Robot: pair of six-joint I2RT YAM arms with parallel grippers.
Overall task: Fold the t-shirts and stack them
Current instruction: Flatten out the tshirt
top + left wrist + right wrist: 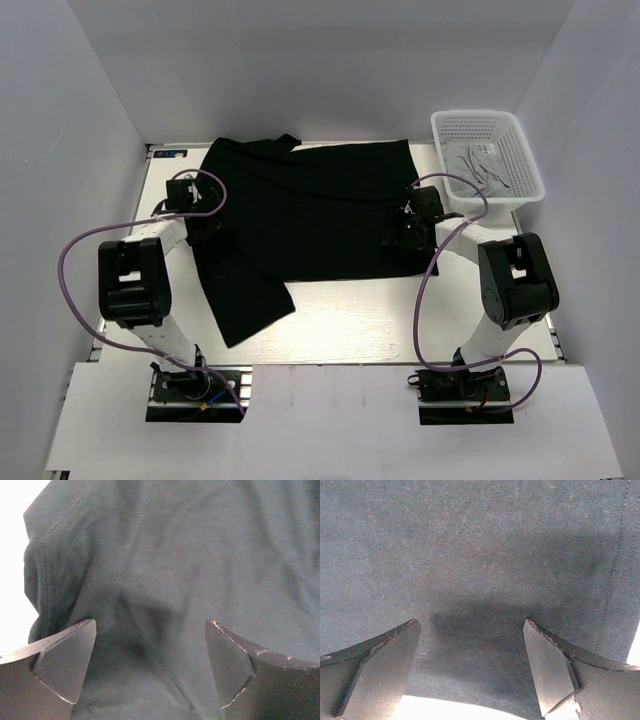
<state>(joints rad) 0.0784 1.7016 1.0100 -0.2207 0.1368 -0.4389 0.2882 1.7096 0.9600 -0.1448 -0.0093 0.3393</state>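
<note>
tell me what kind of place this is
Probably a robot lab test cell, not a home: plain white walls box in a table, the left arm and right arm are bolted to it, and a black shirt lies spread out.

Solid black t-shirt (310, 210), no print, lies across the middle of the table (350, 325), whose bare surface is pale cream-white. In my wrist views the same cloth reads charcoal with a faint blue-green cast. The right wrist view shows a double line of tone-on-tone stitching along its right edge. Far right: white mesh basket (523, 160) with lattice-patterned walls, holding a light grey t-shirt (480, 160). My arms are black with white links, and a purple cable (72, 255) loops beside each. My left gripper (150, 630) and right gripper (470, 625) have dark grey fingers with reddish scuffed edges.
</note>
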